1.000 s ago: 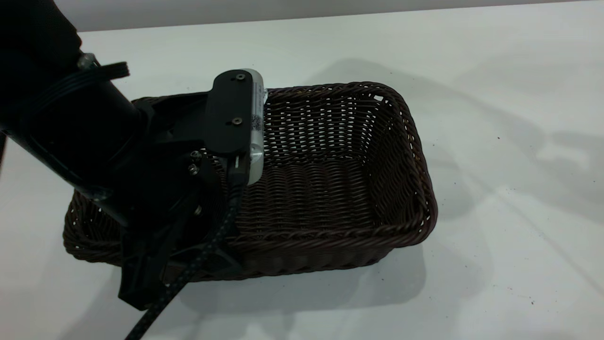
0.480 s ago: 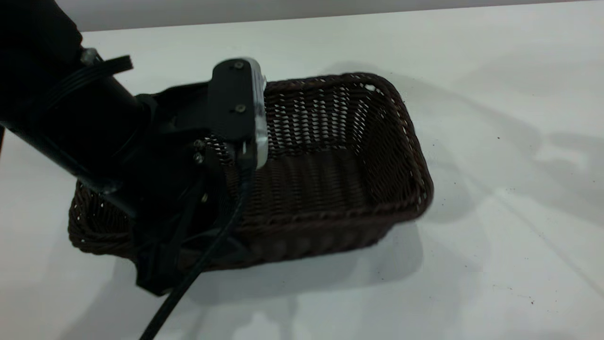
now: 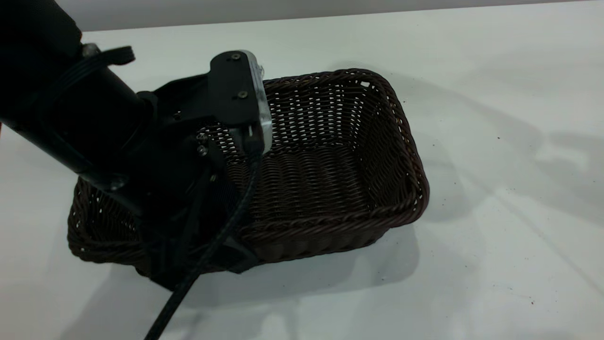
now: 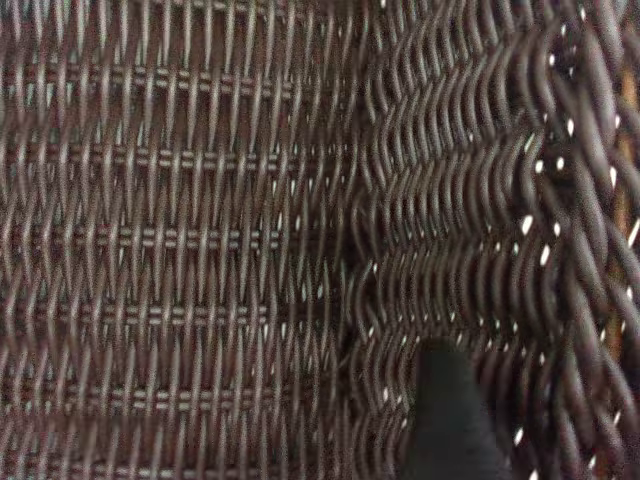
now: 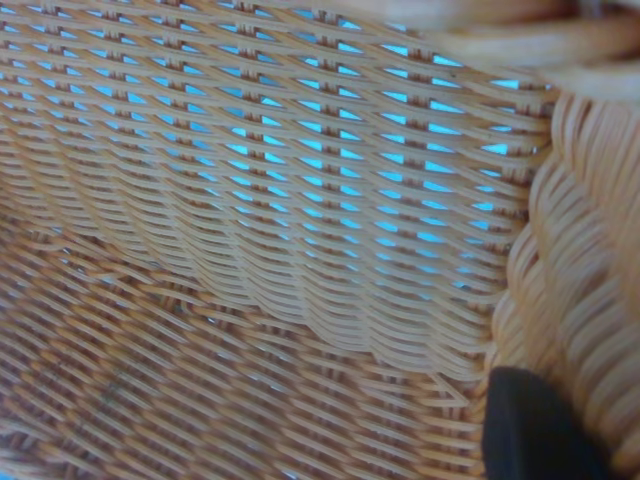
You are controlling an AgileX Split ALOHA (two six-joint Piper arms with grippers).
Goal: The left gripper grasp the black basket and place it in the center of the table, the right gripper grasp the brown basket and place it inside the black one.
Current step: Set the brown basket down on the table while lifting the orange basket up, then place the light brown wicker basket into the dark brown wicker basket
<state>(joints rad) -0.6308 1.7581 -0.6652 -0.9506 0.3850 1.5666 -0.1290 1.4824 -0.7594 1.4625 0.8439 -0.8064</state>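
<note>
The left claw (image 3: 198,257) is down on the near long side of the black basket (image 3: 330,189), towards its left end, clamped over the braided rim with one finger inside and the rest of the claw outside the wall. Its thick black arm comes in from the upper left, and the braided cable (image 3: 207,255) trails off the near edge of the view. The black basket sits left of middle on the white tabletop (image 3: 495,236), long axis running left to right, nothing inside it, its right end casting a broad shadow on the surface. In the left wrist view, the dark weave (image 4: 200,240) fills everything, floor meeting wall, with one black fingertip (image 4: 450,420) pressed against the wicker. The right wrist view shows the same kind of picture in orange-tan: the brown basket (image 5: 250,200) seen from inside, open-weave wall, tighter floor, braided rim running across, and one dark fingertip (image 5: 535,425) of the right claw just beside the corner. Whether that right claw is closed on the wicker, cannot tell from here.
</note>
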